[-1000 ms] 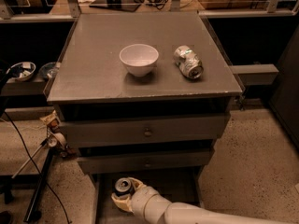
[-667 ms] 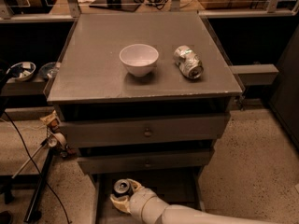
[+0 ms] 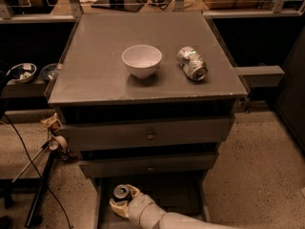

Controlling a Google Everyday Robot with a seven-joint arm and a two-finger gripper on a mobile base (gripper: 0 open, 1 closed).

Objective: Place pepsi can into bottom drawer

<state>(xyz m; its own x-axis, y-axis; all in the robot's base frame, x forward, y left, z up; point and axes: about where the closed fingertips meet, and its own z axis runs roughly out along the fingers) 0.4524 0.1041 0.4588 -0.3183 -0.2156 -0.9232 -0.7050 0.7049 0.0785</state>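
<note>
- The tool [image 3: 123, 199] is low at the front of the cabinet, inside the open bottom drawer [image 3: 186, 194], toward its left side.
- Its two cream-coloured fingers [image 3: 133, 191] sit against opposite sides of the pepsi can [image 3: 120, 192], clamped on it with the can between them.
- The pepsi can stands upright in that grip. Its silver top faces the camera and its dark body is mostly hidden by the fingers and the shadow.
- Whether the can's base touches the drawer floor cannot be told.
- The pale arm [image 3: 162, 219] runs from the tool to the bottom edge of the view, lying over the middle of the drawer tray.
- The bottom drawer is pulled out below the two upper drawers [image 3: 150, 149], which are both pushed in, each with a small round knob at its centre.
- On the grey counter [image 3: 90, 66] above, a white bowl [image 3: 141, 60] stands upright near the middle.
- A dented can [image 3: 192, 63], silver and green, lies on its side to the right of the bowl, apart from it.
- A dark cable [image 3: 26, 156] trails down across the speckled floor [image 3: 257, 175] to the left of the cabinet.
</note>
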